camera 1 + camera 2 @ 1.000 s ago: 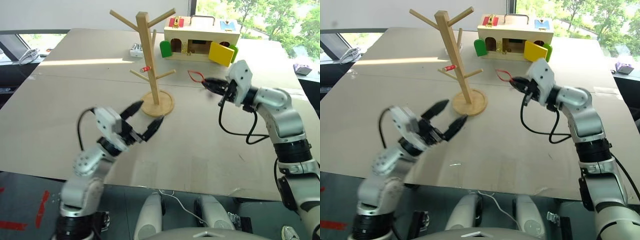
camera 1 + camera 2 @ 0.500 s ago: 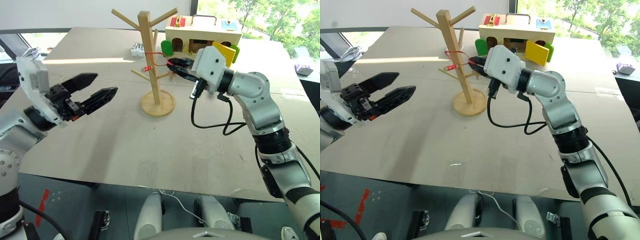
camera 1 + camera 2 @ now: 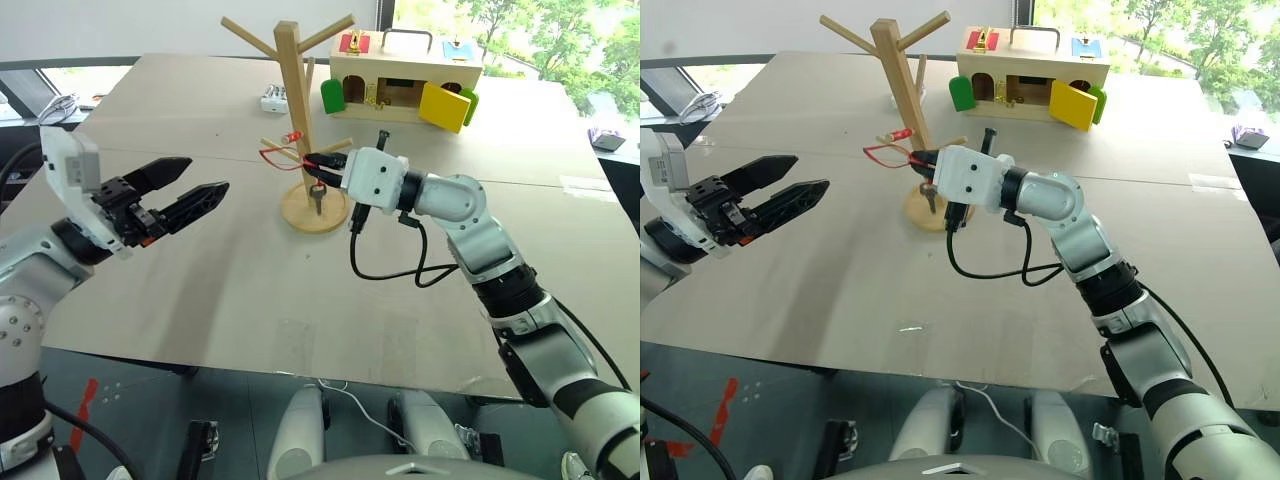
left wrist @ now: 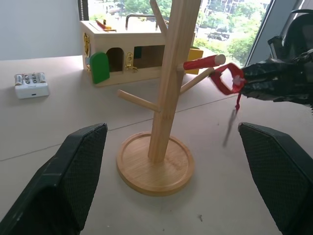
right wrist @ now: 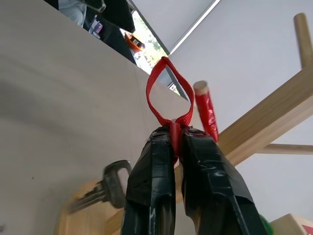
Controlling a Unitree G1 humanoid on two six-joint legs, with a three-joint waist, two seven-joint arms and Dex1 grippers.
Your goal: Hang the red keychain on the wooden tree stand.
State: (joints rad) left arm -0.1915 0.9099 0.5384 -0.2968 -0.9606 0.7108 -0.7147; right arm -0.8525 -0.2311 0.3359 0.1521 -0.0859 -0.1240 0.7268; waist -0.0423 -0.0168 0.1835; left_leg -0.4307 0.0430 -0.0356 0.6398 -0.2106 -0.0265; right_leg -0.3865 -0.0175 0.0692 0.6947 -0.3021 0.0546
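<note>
Now the right gripper (image 3: pixel 312 160) sits much farther toward nine o'clock than a second ago, when it hung out over the bare tabletop at the stand's three o'clock side; it is just beside the post of the tall pale wooden tree stand with slanted peg branches and a round disc base (image 3: pixel 298 110). Its two black fingers are pinched tight on the thin red cord keychain (image 5: pixel 166 93) at the knot, the loop standing free past the fingertips, close beside the red-tipped peg (image 5: pixel 205 110); whether the loop touches that peg I cannot tell. The small silver key (image 3: pixel 318 200) dangles below the fingers, over the disc base. The right forearm runs level from four o'clock toward the post, wrist rolled so its white housing faces up.

The left gripper (image 3: pixel 205 180) has also shifted: a second ago it was low and near the base at about seven o'clock, and it is now well apart from the stand, out at nine o'clock. Its fingers are spread wide with nothing between them, pointing level toward the stand.

Behind, at one o'clock, stands the wooden box with coloured doors (image 3: pixel 405 75) on the pale table (image 3: pixel 300 290).
</note>
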